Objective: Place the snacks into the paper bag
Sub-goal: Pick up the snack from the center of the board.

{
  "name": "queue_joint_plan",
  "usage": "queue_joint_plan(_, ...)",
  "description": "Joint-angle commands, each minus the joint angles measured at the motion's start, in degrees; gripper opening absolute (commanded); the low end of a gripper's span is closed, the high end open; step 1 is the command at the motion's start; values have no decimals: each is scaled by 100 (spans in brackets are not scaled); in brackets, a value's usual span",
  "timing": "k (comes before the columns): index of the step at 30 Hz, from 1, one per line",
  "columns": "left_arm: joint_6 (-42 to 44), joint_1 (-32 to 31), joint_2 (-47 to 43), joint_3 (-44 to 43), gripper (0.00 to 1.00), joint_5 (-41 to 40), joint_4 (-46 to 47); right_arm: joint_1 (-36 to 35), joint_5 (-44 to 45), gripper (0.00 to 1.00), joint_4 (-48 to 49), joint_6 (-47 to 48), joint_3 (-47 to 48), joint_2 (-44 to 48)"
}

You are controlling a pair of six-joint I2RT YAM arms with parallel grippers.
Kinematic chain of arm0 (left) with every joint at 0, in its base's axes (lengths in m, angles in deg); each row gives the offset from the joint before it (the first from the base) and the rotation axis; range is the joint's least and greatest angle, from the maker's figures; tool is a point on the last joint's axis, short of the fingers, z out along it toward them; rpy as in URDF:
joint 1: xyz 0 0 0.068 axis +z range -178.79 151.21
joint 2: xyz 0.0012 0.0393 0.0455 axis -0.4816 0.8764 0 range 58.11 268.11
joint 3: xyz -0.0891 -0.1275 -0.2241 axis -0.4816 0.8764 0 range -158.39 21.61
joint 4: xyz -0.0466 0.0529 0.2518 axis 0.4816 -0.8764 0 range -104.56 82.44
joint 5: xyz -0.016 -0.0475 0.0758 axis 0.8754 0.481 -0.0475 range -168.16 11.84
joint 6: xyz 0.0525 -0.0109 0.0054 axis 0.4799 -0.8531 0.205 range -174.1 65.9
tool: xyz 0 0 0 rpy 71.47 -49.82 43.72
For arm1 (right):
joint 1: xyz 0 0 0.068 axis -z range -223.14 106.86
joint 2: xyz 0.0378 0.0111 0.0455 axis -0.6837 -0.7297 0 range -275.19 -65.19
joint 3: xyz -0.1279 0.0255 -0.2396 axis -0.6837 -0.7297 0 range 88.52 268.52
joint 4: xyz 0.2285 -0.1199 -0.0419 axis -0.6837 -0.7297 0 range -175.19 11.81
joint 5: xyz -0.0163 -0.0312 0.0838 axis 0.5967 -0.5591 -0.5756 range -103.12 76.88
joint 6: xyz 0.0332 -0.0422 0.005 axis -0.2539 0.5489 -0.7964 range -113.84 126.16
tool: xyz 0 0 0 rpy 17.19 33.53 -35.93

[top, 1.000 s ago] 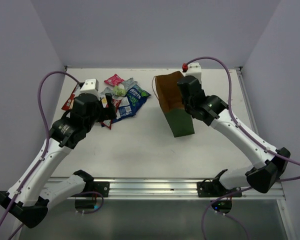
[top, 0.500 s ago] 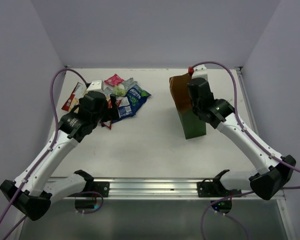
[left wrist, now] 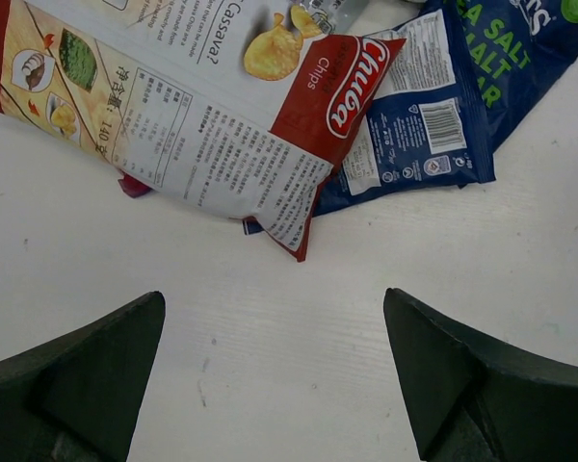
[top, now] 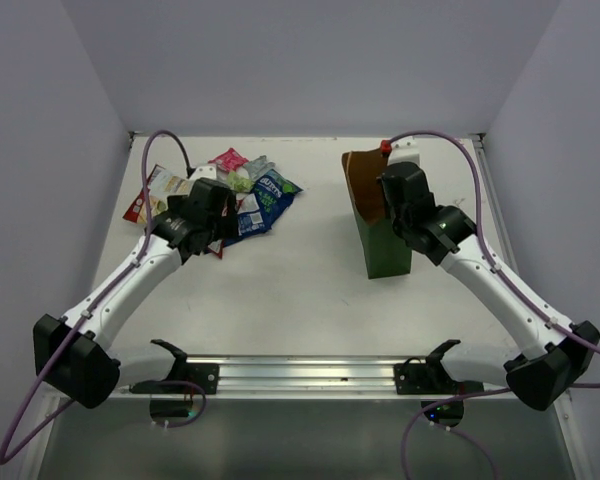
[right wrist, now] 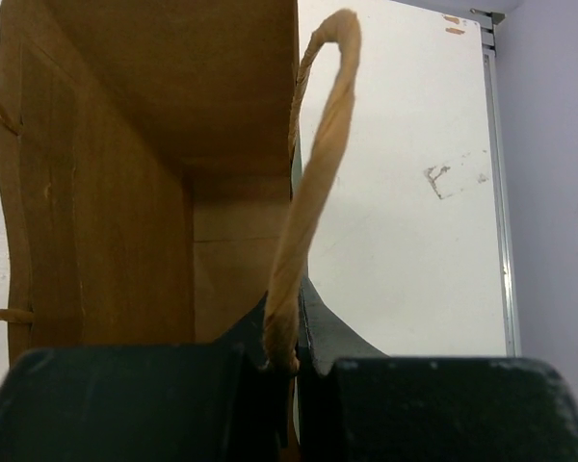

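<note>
Kraft-lined dark green paper bag (top: 383, 252), boxy, upright on white table (top: 280, 290), right side, rim beside twisted tan handle (right wrist: 313, 192) pinched in right gripper (right wrist: 294, 361), glossy crinkled Chuba chip bag (left wrist: 173, 106) overlapping blue packet (left wrist: 433, 115) (far left), left gripper (left wrist: 275, 375) spread wide just above, paper bag farther right and straighter than a second ago.

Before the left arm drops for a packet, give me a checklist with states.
1. Left gripper open: ok.
2. Chip bag on top of the blue packet: ok.
3. Chip bag between the left fingers: not ok, it lies ahead.
4. Right gripper shut on the paper bag's rim: ok.
5. Paper bag upright, mouth open: ok.
6. Bag's bottom empty: cannot tell, hidden.
</note>
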Motion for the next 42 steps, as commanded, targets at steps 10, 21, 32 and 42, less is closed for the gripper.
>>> queue_joint_plan(10,885,2151,796,-239,100,1453,1506,25,-723,0,139,-125,-40,260)
queue_joint_plan(21,-9,3191,1623,-322,98,2517,1076,16,-1365,0,7,-265,127,313)
queue_joint_plan(32,-1186,3182,304,2112,98,3667,3119,25,-1603,0,-20,-257,84,401)
queue_joint_plan(42,-1689,2312,875,2476,99,3888,5081,25,-1673,0,25,-266,-48,471)
